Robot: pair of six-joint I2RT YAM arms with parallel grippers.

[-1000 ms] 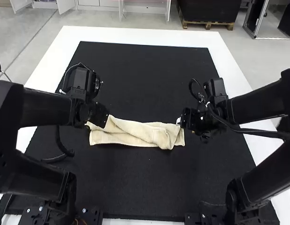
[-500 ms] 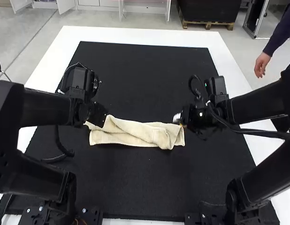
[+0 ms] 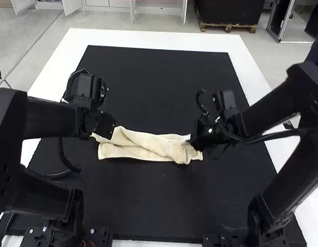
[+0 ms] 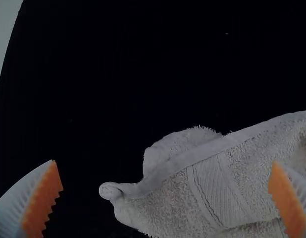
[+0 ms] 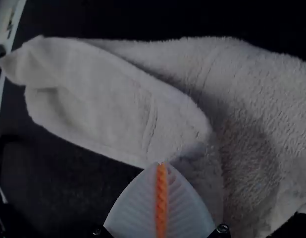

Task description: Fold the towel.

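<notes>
On the white bench [image 3: 148, 38], a black mat [image 3: 159, 77] carries the cream towel [image 3: 143, 146], between the bench's left and right edges: a long, rumpled strip, unevenly folded, with a turned-over flap at its right end. The left gripper [image 3: 104, 125] is spread at its left end; the right gripper [image 3: 191, 138] is pressed together.

In the right wrist view, a pale, fluffy towel [image 5: 252, 74] lies rumpled on a black mat [image 5: 69, 188]. A smoother flap [image 5: 118, 94] is folded over a broader, thicker part, narrowing to a crumpled end toward the white edge [image 5: 14, 29] of the table. The right gripper [image 3: 189, 138] has its white ribbed fingers [image 5: 135, 213] together, orange pads meeting, tips at the flap's border; I can't tell whether they touch it.
</notes>
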